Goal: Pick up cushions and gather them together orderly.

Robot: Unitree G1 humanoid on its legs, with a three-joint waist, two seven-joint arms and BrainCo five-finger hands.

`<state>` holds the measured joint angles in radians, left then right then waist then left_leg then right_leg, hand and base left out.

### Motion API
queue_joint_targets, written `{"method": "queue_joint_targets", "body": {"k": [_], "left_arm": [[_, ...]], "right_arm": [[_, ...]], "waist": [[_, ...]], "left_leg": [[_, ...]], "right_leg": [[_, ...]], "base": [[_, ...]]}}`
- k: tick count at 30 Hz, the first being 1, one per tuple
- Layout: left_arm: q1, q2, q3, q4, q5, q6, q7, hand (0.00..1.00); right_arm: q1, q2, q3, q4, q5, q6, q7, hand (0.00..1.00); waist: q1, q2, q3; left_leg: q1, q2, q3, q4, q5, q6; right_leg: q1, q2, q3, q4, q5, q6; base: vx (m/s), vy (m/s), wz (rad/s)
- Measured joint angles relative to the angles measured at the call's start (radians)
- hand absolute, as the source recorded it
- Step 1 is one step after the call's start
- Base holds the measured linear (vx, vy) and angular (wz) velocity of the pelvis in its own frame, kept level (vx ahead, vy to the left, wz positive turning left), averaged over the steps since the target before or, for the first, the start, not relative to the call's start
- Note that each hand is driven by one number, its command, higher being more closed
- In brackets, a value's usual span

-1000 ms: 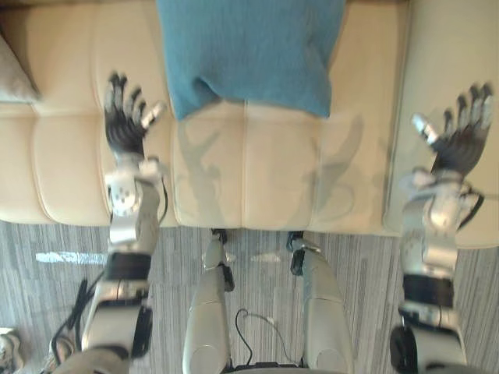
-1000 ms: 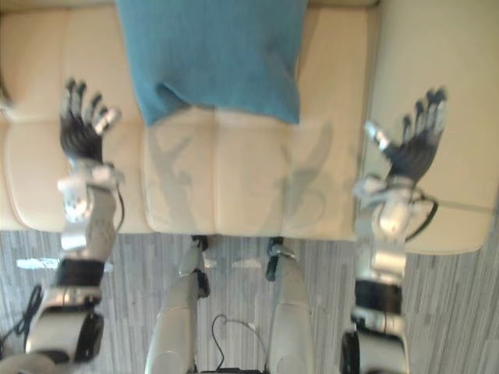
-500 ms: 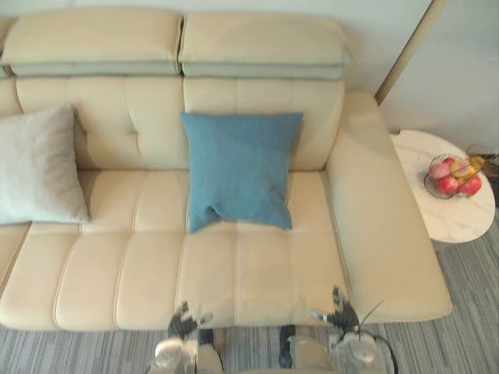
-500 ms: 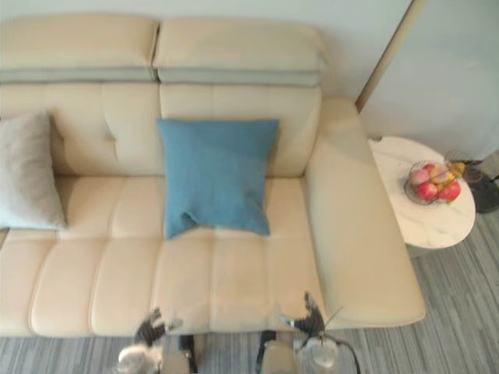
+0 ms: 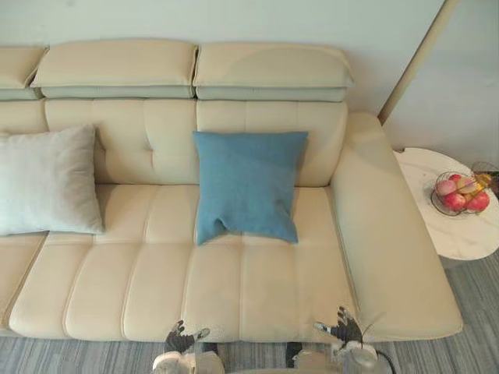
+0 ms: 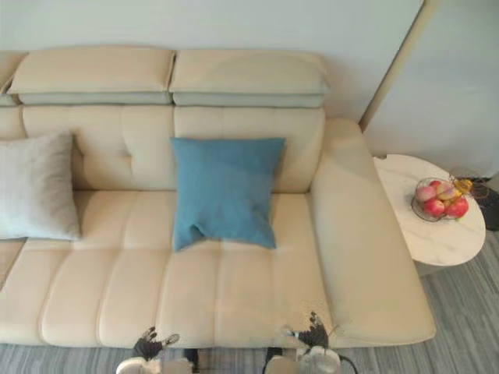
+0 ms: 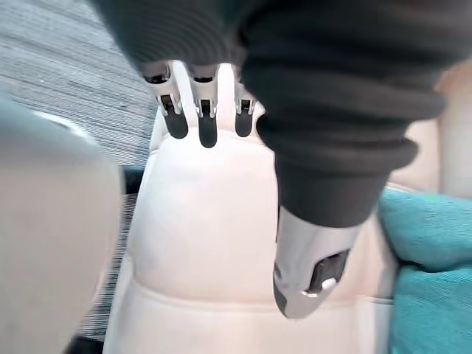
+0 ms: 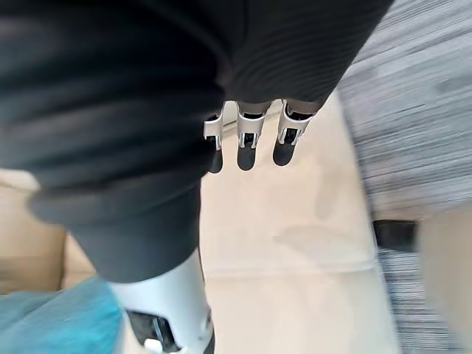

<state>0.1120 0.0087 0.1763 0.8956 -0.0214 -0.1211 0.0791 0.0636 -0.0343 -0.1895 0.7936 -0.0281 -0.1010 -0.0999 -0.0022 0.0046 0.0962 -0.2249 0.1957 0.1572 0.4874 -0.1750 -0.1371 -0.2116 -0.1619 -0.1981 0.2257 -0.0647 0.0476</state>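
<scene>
- Cushions: blue cushion [image 5: 248,185] leans upright against the sofa [image 5: 257,280] backrest at mid-seat. The grey cushion [image 5: 47,181] leans the same way at the far left, well apart from it.
- Neither cushion looks shifted on the sofa. The whole picture changed over the last second, so that is camera motion, not cushion motion.
- A second ago the view sat close over the seat, with both hands spread either side of the blue cushion's lower edge. Now it is wide and takes in the sofa's right part.
- Left hand [image 5: 181,340] and right hand [image 5: 345,327] are now low at the seat's front edge, well short of both cushions.
- Fingers [image 7: 199,125] on both hands are straight and hold nothing.
- My read: this is a survey step and no pick has started. Gathering isn't begun, and the next reach must cover most of the seat depth.
- A round bench [image 5: 460,234] with a fruit basket [image 5: 458,193] stands past the right armrest, out of the work.
</scene>
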Motion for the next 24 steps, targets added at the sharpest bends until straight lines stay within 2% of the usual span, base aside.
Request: {"method": "queue_joint_targets", "body": {"k": [1, 3, 4, 5, 6, 9, 10, 11, 12, 13, 14, 15, 17, 18, 19, 20, 21, 22, 23, 24], "left_arm": [[0.002, -0.009, -0.001, 0.0, 0.0, -0.001, 0.0, 0.0], [-0.017, -0.022, -0.003, -0.003, 0.0, -0.002, 0.001, 0.0], [-0.032, -0.023, -0.013, -0.004, 0.0, -0.002, 0.002, 0.0], [-0.044, -0.013, -0.03, -0.005, -0.001, -0.001, 0.003, 0.0], [-0.049, 0.001, -0.042, -0.002, -0.001, -0.001, 0.005, 0.0], [-0.031, 0.017, -0.057, 0.008, -0.001, 0.0, 0.007, 0.0], [-0.028, 0.019, -0.057, 0.011, -0.001, 0.0, 0.01, 0.0], [-0.025, 0.018, -0.053, 0.022, -0.002, 0.0, 0.014, 0.0], [-0.017, 0.013, -0.008, 0.027, -0.003, 0.001, 0.032, 0.0], [-0.014, 0.02, -0.004, 0.025, -0.002, 0.001, 0.032, 0.0], [-0.01, 0.031, 0.01, 0.017, -0.002, 0.001, 0.031, 0.0], [-0.016, 0.037, 0.013, 0.027, -0.002, 0.004, 0.03, 0.0], [-0.017, 0.013, 0.026, 0.029, -0.002, 0.008, 0.029, 0.0], [-0.005, -0.01, 0.051, 0.034, -0.002, 0.01, 0.032, 0.0], [-0.006, -0.012, 0.067, 0.039, -0.001, 0.01, 0.033, 0.0], [-0.011, -0.007, 0.069, 0.054, -0.002, 0.011, 0.033, 0.0], [-0.014, -0.005, 0.068, 0.059, -0.002, 0.011, 0.034, 0.0], [-0.023, -0.001, 0.059, 0.07, -0.002, 0.013, 0.033, 0.0], [-0.029, -0.001, 0.054, 0.078, -0.001, 0.017, 0.033, 0.0], [-0.03, -0.001, 0.052, 0.079, -0.001, 0.018, 0.033, 0.0]], "right_arm": [[0.007, 0.0, -0.008, -0.006, -0.001, 0.002, 0.0, 0.0], [0.015, 0.0, -0.025, -0.029, -0.001, 0.008, 0.0, 0.0], [0.012, 0.001, -0.037, -0.031, -0.001, 0.013, 0.0, 0.0], [0.015, 0.025, -0.043, -0.03, -0.003, 0.021, 0.003, 0.0], [0.014, 0.042, -0.042, -0.03, -0.005, 0.025, 0.003, 0.0], [0.017, 0.05, -0.041, -0.025, -0.018, 0.036, 0.003, 0.0], [0.012, 0.049, -0.039, -0.02, -0.025, 0.037, 0.002, 0.0], [0.001, 0.043, -0.024, -0.01, -0.049, 0.039, 0.002, 0.0], [0.013, 0.034, -0.015, 0.009, -0.053, 0.051, 0.002, 0.0], [0.026, 0.035, -0.017, 0.011, -0.053, 0.054, 0.001, 0.0], [0.044, 0.046, -0.016, 0.012, -0.053, 0.053, 0.001, 0.0], [0.052, 0.056, -0.025, 0.024, -0.053, 0.053, 0.002, 0.0], [0.054, 0.055, -0.072, 0.063, -0.049, 0.054, -0.003, 0.0], [0.047, 0.053, -0.091, 0.082, -0.05, 0.053, -0.013, 0.0], [0.046, 0.056, -0.1, 0.104, -0.049, 0.052, -0.023, 0.0], [0.036, 0.05, -0.105, 0.136, -0.049, 0.053, -0.028, 0.0], [0.033, 0.045, -0.105, 0.148, -0.049, 0.054, -0.029, 0.0], [0.022, 0.035, -0.105, 0.183, -0.049, 0.057, -0.031, 0.0], [0.016, 0.033, -0.131, 0.189, -0.047, 0.061, -0.034, 0.0], [0.015, 0.033, -0.139, 0.192, -0.047, 0.061, -0.035, 0.0]], "waist": [[-0.008, 0.012, -0.006], [-0.019, 0.029, -0.004], [-0.023, 0.028, 0.0], [-0.036, 0.0, 0.003], [-0.043, -0.024, 0.008], [-0.033, -0.031, 0.019], [-0.029, -0.032, 0.026], [-0.018, -0.04, 0.039], [-0.001, -0.007, 0.064], [0.002, -0.023, 0.058], [0.001, -0.062, 0.043], [0.001, -0.07, 0.035], [0.013, -0.033, 0.019], [0.028, -0.005, -0.013], [0.036, -0.01, -0.02], [0.036, -0.011, -0.024], [0.036, -0.009, -0.028], [0.039, -0.011, -0.035], [0.038, -0.006, -0.03], [0.038, -0.006, -0.027]], "left_leg": [[0.03, 0.018, -0.002, 0.125, -0.044, -0.037], [0.08, 0.036, -0.015, 0.132, -0.066, -0.064], [0.088, 0.011, -0.019, 0.082, -0.088, -0.075], [0.089, -0.026, -0.021, 0.012, -0.089, -0.074], [0.09, -0.049, -0.034, -0.031, -0.096, -0.06], [0.118, -0.061, 0.0, -0.072, -0.133, -0.005], [0.127, -0.062, 0.009, -0.072, -0.135, -0.002], [0.135, -0.062, 0.04, -0.071, -0.144, 0.015], [0.139, -0.011, 0.075, -0.086, -0.119, 0.033], [0.138, -0.01, 0.064, -0.084, -0.116, 0.019], [0.114, -0.022, 0.021, -0.055, -0.124, -0.008], [0.087, -0.027, -0.008, -0.042, -0.118, -0.028], [0.085, -0.027, -0.08, -0.105, -0.11, -0.016], [0.09, -0.009, -0.111, -0.199, -0.064, 0.034], [0.093, -0.007, -0.112, -0.247, 0.002, 0.027], [0.099, 0.005, -0.111, -0.281, 0.026, 0.004], [0.103, 0.007, -0.11, -0.298, 0.037, 0.004], [0.106, 0.005, -0.107, -0.349, 0.075, 0.008], [0.115, 0.002, -0.107, -0.378, 0.098, -0.007], [0.122, 0.002, -0.107, -0.383, 0.101, -0.011]], "right_leg": [[0.0, 0.0, 0.006, 0.0, 0.015, 0.007], [-0.01, 0.002, 0.009, 0.012, 0.038, 0.028], [-0.026, -0.003, 0.01, 0.014, 0.056, 0.035], [-0.062, -0.023, 0.014, 0.005, 0.078, 0.037], [-0.078, -0.032, 0.017, -0.01, 0.109, 0.027], [-0.084, -0.03, 0.031, -0.031, 0.164, 0.033], [-0.083, -0.031, 0.03, -0.03, 0.173, 0.029], [-0.087, -0.031, 0.023, -0.03, 0.208, 0.023], [-0.152, -0.026, 0.041, 0.439, -0.062, 0.005], [-0.131, -0.03, 0.052, 0.508, -0.132, 0.019], [-0.074, -0.033, 0.063, 0.451, -0.243, 0.056], [-0.069, -0.017, 0.047, 0.413, -0.293, 0.033], [-0.044, 0.04, 0.021, 0.3, -0.246, 0.021], [-0.004, 0.09, 0.003, 0.175, -0.212, 0.0], [-0.004, 0.106, -0.008, 0.114, -0.134, -0.023], [0.003, 0.124, -0.009, 0.071, -0.111, -0.028], [0.005, 0.13, -0.007, 0.053, -0.102, -0.029], [0.008, 0.139, -0.008, 0.0, -0.072, -0.03], [0.022, 0.146, -0.008, -0.026, -0.041, -0.045], [0.027, 0.147, -0.008, -0.029, -0.035, -0.05]], "base": [[-0.07, 0.13, -0.23], [-0.11, 0.193, 0.03], [-0.2, 0.191, 0.23], [-0.29, 0.164, 0.23], [-0.24, 0.127, 0.14], [-0.26, 0.125, -0.18], [-0.29, 0.037, -0.57], [-0.66, -0.147, -0.76], [-0.61, -0.258, -0.58], [-0.49, -0.368, -0.04], [-0.12, -0.327, 0.44], [-0.06, -0.333, 0.42], [-0.01, -0.211, 0.02], [0.02, -0.082, -0.23], [0.03, -0.095, -0.22], [0.05, -0.055, -0.09], [0.06, -0.062, -0.04], [0.13, -0.022, 0.02], [0.12, -0.012, 0.04], [0.1, 0.006, 0.03]]}}
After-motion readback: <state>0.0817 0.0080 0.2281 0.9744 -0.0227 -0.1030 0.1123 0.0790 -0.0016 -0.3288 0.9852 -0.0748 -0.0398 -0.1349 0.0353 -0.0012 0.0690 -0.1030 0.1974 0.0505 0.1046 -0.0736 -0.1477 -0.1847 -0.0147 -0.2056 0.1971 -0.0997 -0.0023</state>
